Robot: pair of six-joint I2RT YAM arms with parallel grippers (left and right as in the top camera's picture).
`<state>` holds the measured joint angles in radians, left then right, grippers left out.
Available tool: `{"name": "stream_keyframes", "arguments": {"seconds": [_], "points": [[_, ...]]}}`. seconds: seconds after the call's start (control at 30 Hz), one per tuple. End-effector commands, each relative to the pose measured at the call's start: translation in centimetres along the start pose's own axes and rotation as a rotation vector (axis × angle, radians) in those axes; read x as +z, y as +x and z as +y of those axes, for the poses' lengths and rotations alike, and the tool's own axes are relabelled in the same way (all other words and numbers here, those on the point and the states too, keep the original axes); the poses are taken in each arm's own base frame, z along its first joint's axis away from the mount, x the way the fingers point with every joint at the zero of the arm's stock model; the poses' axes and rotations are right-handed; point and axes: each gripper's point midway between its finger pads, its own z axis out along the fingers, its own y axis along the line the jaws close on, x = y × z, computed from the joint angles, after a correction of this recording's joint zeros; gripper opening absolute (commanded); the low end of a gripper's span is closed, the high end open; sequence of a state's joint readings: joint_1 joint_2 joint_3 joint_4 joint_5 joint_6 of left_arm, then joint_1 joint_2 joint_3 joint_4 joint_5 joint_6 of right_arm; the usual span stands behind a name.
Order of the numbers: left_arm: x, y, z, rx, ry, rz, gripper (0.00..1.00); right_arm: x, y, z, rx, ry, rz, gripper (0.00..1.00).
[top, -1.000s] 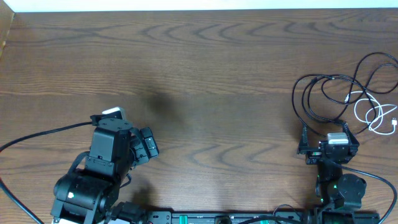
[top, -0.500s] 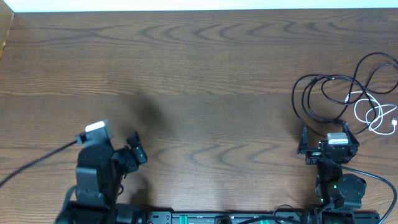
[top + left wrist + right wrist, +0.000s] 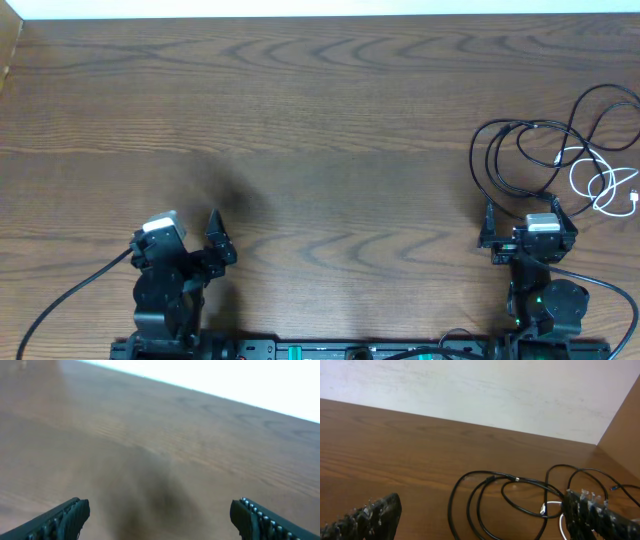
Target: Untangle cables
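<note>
A tangle of thin black cables (image 3: 520, 150) lies at the right of the table, looped over a coiled white cable (image 3: 607, 188). In the right wrist view the black loops (image 3: 490, 495) and a bit of the white cable (image 3: 551, 508) lie just ahead of the fingers. My right gripper (image 3: 524, 222) is open and empty at the near edge of the tangle; its fingertips frame the loops (image 3: 485, 517). My left gripper (image 3: 190, 232) is open and empty over bare wood at the front left, far from the cables; it also shows in the left wrist view (image 3: 160, 515).
The wooden table (image 3: 320, 120) runs to a white wall at the back. A wooden side panel (image 3: 625, 425) stands at the right. A thick black arm cable (image 3: 60, 300) trails left from the left arm. The arm bases sit along the front edge.
My left arm has pulled back toward the front edge and straightened, its gripper now pointing away from the base. The right arm and the cables have not moved.
</note>
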<state>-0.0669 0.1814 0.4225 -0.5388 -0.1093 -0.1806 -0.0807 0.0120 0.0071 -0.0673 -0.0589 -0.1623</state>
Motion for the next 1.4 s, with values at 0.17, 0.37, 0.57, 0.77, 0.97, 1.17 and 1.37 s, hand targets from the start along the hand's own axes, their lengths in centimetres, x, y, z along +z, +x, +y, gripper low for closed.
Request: {"name": "stream_keyframes", "arguments": {"seconds": [0.17,0.37,0.57,0.77,0.97,1.17,1.37], "points": [[1.5,1.1,-0.8,0.114,0.062,-0.081,0.95,0.0,0.0,0.2,0.0,-0.009,-0.002,0.99],[2.3,1.9,-2.2,0.172,0.159,-0.165,0.95,0.0,0.0,0.2,0.0,-0.009,-0.002,0.99],[3.1,1.8,-2.7,0.173,0.186,-0.228,0.95,0.0,0.0,0.2,0.0,-0.009,-0.002,0.99],[3.7,2.1,-3.3,0.201,0.219,-0.279,0.95,0.0,0.0,0.2,0.0,-0.009,-0.002,0.99],[3.8,2.7,-4.0,0.283,0.255,-0.279,0.95,0.0,0.0,0.2,0.0,-0.009,-0.002,0.99],[4.2,4.2,-3.7,0.278,0.25,-0.214,0.95,0.0,0.0,0.2,0.0,-0.009,-0.002,0.99],[4.2,4.2,-3.7,0.277,0.251,-0.214,0.95,0.0,0.0,0.2,0.0,-0.009,-0.002,0.99]]}}
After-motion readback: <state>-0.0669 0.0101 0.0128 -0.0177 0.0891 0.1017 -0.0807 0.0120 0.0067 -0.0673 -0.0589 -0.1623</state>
